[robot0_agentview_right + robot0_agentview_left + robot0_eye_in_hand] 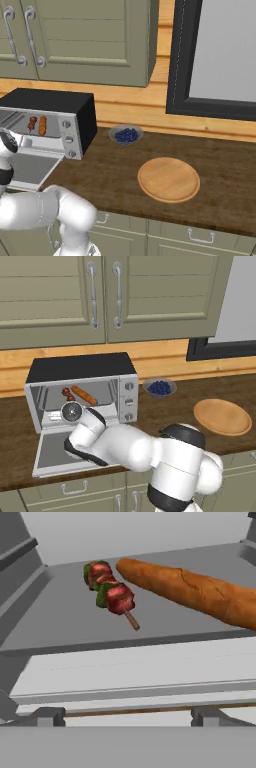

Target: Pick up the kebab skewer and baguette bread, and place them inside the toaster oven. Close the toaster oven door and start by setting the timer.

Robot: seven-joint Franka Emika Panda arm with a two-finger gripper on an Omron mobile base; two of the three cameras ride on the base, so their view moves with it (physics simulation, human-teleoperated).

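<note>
The toaster oven [80,367] stands on the counter with its door [50,453] dropped flat. Inside, on the raised grey tray, the kebab skewer [111,594] lies just left of the baguette bread [190,589], the two almost touching at their far ends. Both also show in the left base view, skewer [67,393] and baguette [84,395], and in the right base view, skewer [33,122] and baguette [42,125]. My gripper [129,717] is open and holds nothing. It hovers over the lowered door at the oven's mouth, pointing in at the food. Three knobs [129,401] sit on the right panel.
A bowl of blueberries [159,387] stands right of the oven. A round wooden board [222,416] lies further right on the dark counter [165,416]. Wall cabinets [100,296] hang above, and a dark-framed window [220,55] is at the right.
</note>
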